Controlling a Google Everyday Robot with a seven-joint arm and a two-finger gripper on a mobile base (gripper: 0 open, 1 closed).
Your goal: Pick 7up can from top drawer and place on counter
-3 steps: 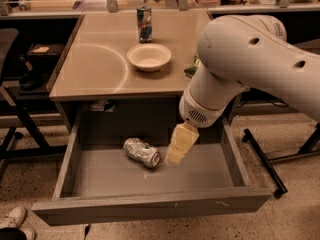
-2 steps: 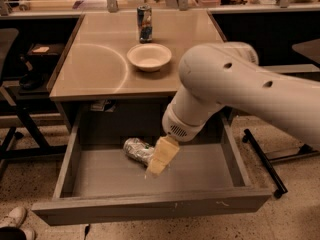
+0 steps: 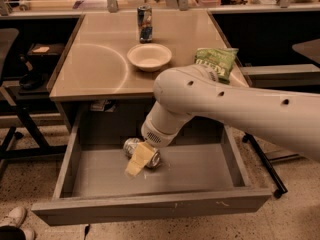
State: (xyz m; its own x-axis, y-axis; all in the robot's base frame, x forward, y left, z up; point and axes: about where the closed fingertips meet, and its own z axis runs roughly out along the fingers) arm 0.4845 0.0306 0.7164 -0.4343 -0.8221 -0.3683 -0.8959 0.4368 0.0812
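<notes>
The 7up can (image 3: 133, 146), silvery and dented, lies on its side on the floor of the open top drawer (image 3: 200, 176), left of middle. My gripper (image 3: 137, 161) hangs down into the drawer right over the can and covers its middle; one tan finger (image 3: 138, 160) shows in front of it. The white arm reaches in from the right, across the drawer's back. The tan counter (image 3: 100, 64) above the drawer has a faint round ring mark at its left.
On the counter stand a dark blue can (image 3: 145, 23) at the back, a white bowl (image 3: 149, 57) in the middle and a green chip bag (image 3: 215, 62) at the right. The drawer's front panel (image 3: 150, 206) juts toward me. A dark chair (image 3: 15, 74) stands left.
The arm has swung left and lower into the drawer. The gripper moved from the can's right side to directly over it, now covering part of the can.
</notes>
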